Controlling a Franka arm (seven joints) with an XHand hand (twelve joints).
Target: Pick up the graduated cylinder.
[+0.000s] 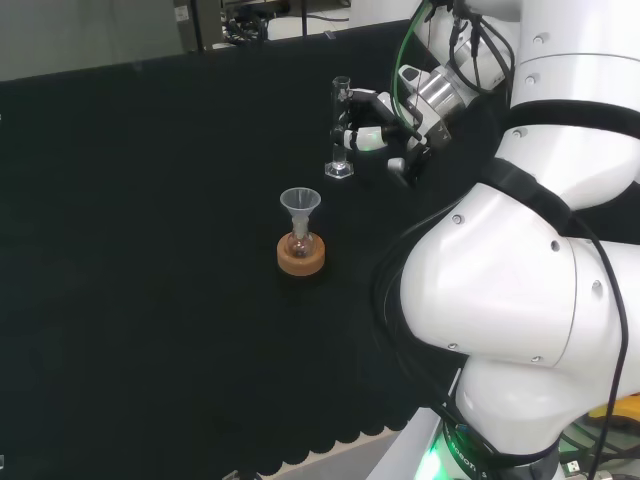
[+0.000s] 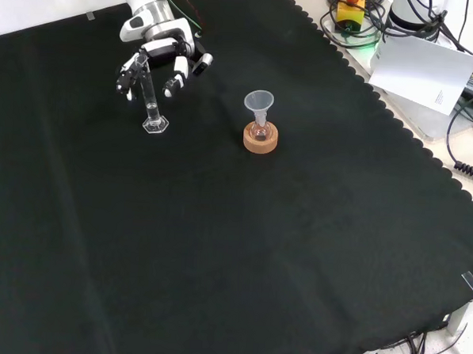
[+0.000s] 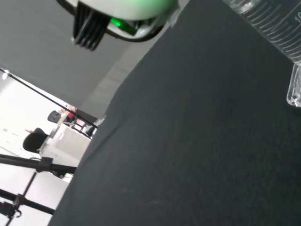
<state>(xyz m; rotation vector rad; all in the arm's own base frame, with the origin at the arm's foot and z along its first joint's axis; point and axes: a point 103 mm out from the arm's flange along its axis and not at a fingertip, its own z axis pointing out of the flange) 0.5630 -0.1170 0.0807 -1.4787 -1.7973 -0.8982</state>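
In the front view, going from the left, my hand [image 2: 159, 62] comes first, reaching down from the top of the view at the far left of the black cloth [image 2: 241, 249]. Its fingers [image 2: 177, 75] hang down on either side of the graduated cylinder [image 2: 151, 103], bent partway around the upper part of the tube, but I cannot tell whether they touch the glass or have closed on it. The cylinder stands upright, its hexagonal foot flat on the cloth just below my fingertips. To the right of it, a little apart, a cork ring [image 2: 260, 138] sits on the cloth with a small flask [image 2: 260, 131] in it and a clear funnel [image 2: 258, 104] set in the flask's neck.

In the head view the order turns: the cork ring [image 1: 301, 254] with its funnel [image 1: 300, 206] is nearer and to the left, the cylinder [image 1: 341, 128] stands farther off, and my hand [image 1: 375, 135] is at its right, beside its upper half.

In the wrist view the cylinder's graduated wall [image 3: 273, 28] and the edge of its foot lie close by over the cloth.
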